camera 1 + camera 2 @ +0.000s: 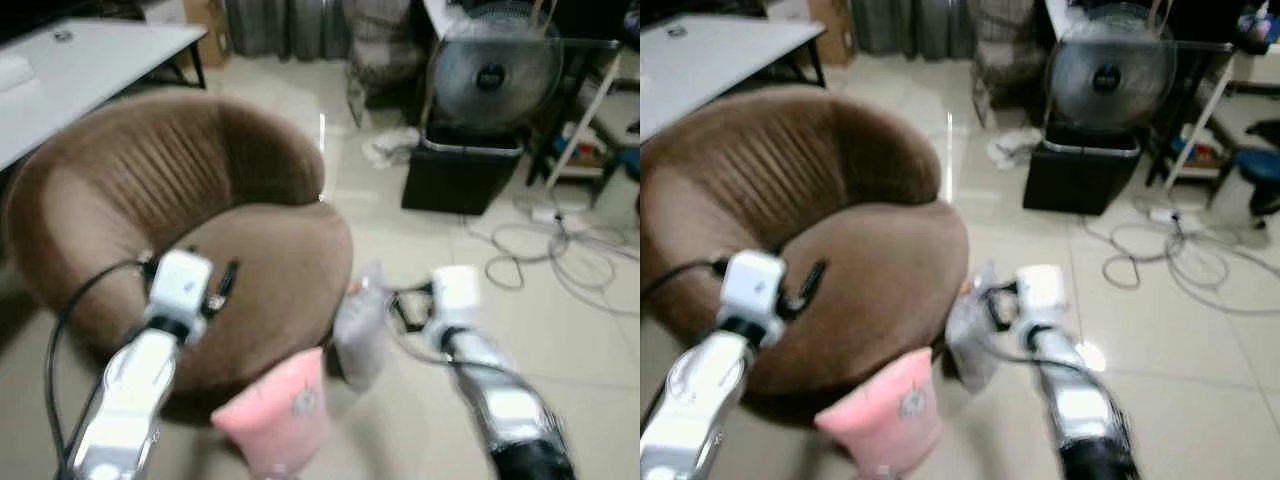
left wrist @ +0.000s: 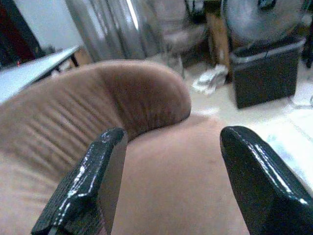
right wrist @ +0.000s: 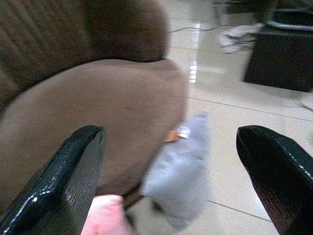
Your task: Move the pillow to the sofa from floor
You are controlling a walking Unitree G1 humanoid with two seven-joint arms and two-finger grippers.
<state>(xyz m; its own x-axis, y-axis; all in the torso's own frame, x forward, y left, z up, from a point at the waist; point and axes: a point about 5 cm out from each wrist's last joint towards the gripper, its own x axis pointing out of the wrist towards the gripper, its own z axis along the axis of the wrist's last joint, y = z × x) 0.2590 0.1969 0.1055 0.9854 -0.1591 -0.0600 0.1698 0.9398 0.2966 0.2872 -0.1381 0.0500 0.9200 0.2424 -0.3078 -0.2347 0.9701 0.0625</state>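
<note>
My left gripper (image 2: 168, 181) hangs over the seat of the round brown sofa (image 1: 110, 180), its 2 black fingers (image 2: 93, 186) spread wide with nothing between them. My right gripper (image 3: 168, 181) is out in front of the sofa's right side, above the floor (image 1: 560, 330), fingers likewise parted and bare.

2 pillows stand on the floor against the sofa's front. The pink pillow (image 1: 280, 405) leans on the front edge of the seat, between my 2 arms; it stands on end, long axis roughly upright and tipped a little, with its upper corner toward the right. A small pale mark shows on its face. The grey pillow (image 3: 181, 166) is just beside it on the right, touching the sofa's front right curve; it too stands on end, long axis tilted, its narrow top pointing up and away from me. A small orange tag sits at its upper edge next to the sofa.

Farther off, a fan (image 1: 492, 75) stands on a black box (image 1: 460, 175), with cables (image 1: 550, 250) looped on the tiles. A white table (image 1: 80, 70) is behind the sofa at left.
</note>
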